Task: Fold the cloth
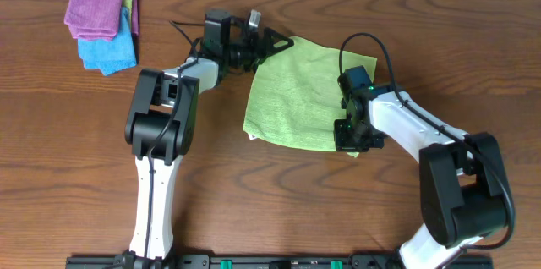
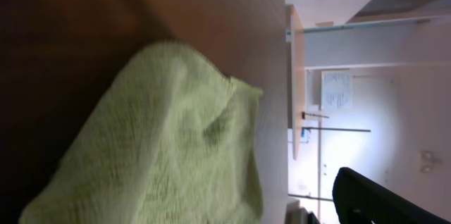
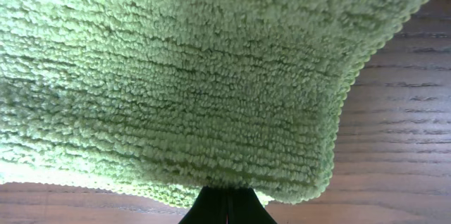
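Filling most of the top view is a big brown wooden table (image 1: 51, 176). Two robot arms reach over it from the near edge. The left arm (image 1: 156, 125) goes up and then bends to the right. The right arm (image 1: 456, 184) goes up and leans to the left.

Between the arms lies the cloth (image 1: 296, 91). It is light yellow-green and sits a bit right of the middle of the table. It is spread out and turned a little, like a tilted square.

Far away in the back left corner is a small pile. A purple cloth (image 1: 97, 11) is on top and a bright blue cloth (image 1: 110, 53) is under it. This pile is well apart from both arms.

The left gripper (image 1: 281, 45) is at the far left corner of the cloth. Its own camera shows the cloth (image 2: 162, 153) humped up close by, and one dark finger shows at the lower right. The fingers are wide apart.

The right gripper (image 1: 351, 142) is at the near right corner of the cloth. Its own camera shows the fuzzy cloth (image 3: 176, 76) hanging just in front, with the brown table behind it. The dark fingers (image 3: 225, 208) are pressed together at the bottom, pinching the cloth's edge.
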Controlling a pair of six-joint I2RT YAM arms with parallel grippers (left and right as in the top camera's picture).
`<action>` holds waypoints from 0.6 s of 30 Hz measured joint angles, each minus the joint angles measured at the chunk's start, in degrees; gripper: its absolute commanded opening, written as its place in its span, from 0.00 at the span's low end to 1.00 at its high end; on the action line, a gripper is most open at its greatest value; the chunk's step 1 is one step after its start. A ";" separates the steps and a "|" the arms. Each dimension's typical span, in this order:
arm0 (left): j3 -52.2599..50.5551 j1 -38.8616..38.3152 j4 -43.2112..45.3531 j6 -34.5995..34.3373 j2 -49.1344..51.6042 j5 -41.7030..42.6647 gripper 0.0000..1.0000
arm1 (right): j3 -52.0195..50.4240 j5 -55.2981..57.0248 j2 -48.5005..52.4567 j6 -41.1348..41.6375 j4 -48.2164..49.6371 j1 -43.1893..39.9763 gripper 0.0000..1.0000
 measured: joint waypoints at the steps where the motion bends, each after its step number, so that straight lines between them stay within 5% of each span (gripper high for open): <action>1: 0.70 -0.02 0.00 0.04 0.33 -0.61 0.95 | 0.02 0.00 0.00 -0.17 -0.11 0.00 0.02; 18: 3.63 1.40 4.04 -0.04 2.08 -6.29 0.95 | 0.09 -0.20 0.11 -1.44 -2.67 0.00 0.01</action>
